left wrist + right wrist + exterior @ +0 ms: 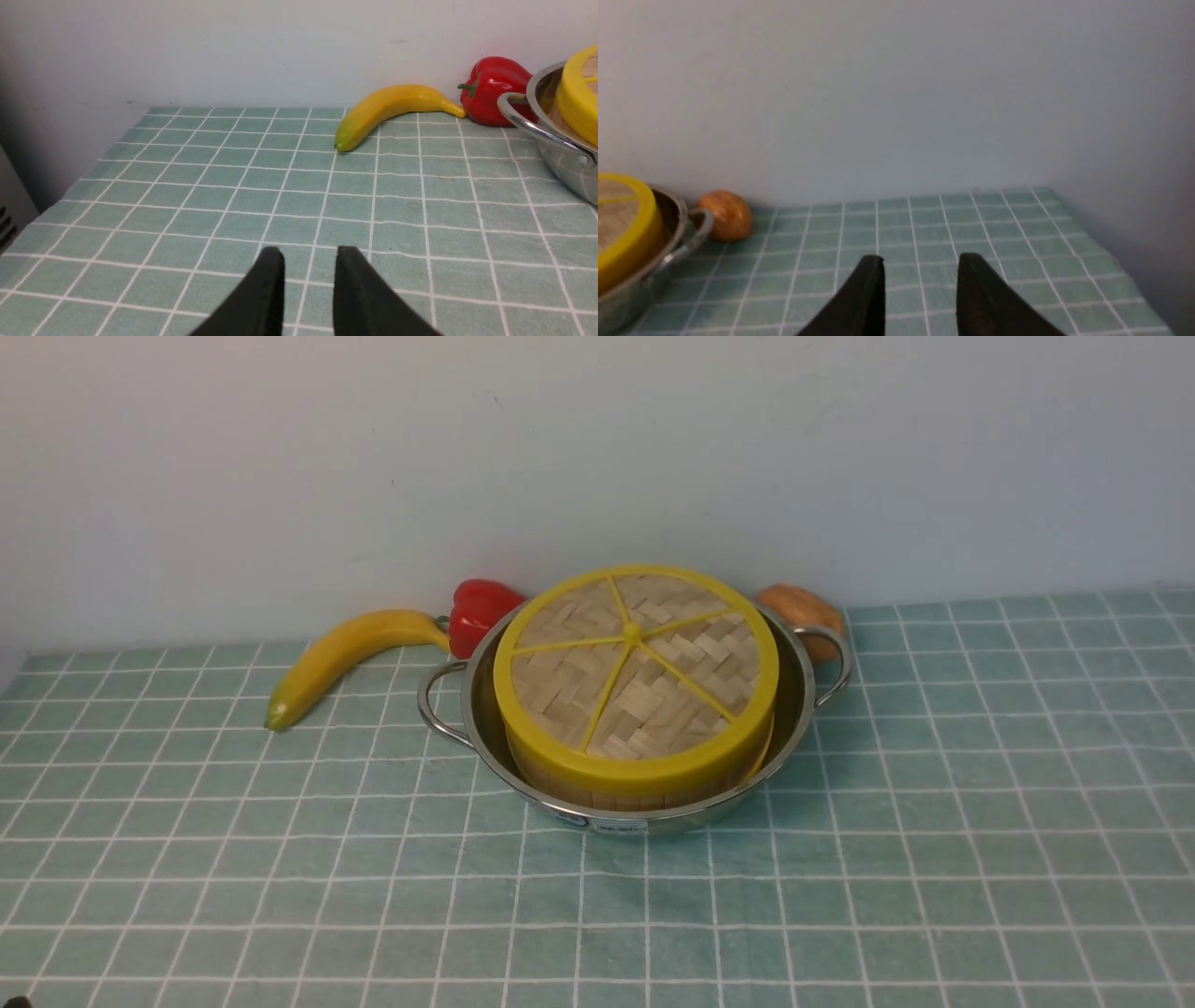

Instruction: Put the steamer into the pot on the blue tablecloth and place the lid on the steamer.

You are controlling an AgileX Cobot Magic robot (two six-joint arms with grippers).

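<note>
Well, the wide, shallow, shiny stainless-steel pot point(794, 709) with its two loop handles is sitting on the pale blue-green checked tablecloth point(934, 859), and the round bamboo steamer point(644, 793) with its upright slat wall is already standing inside it, a narrow ring of steel showing around it. Resting on top of the steamer is the flat woven bamboo lid point(635, 681) with the thick yellow rim and yellow spokes, though it looks to be lying slightly tilted rather than dead level. Both bamboo pieces are probably light and stiff, a little brittle in the weave, so the thick rim would be the place to take hold; the pot, being polished metal, would likely be heavier and slippery, best taken by a handle. Behind the pot a yellow banana point(345, 653), a red bell pepper point(481, 611) and a brownish round item point(798, 609) are lying by the wall. To the left of the pot the left gripper point(308, 266) is hanging over bare cloth, jaws slightly parted, holding nothing; to the pot's right the right gripper point(920, 275) is doing likewise, parted and touching nothing.
</note>
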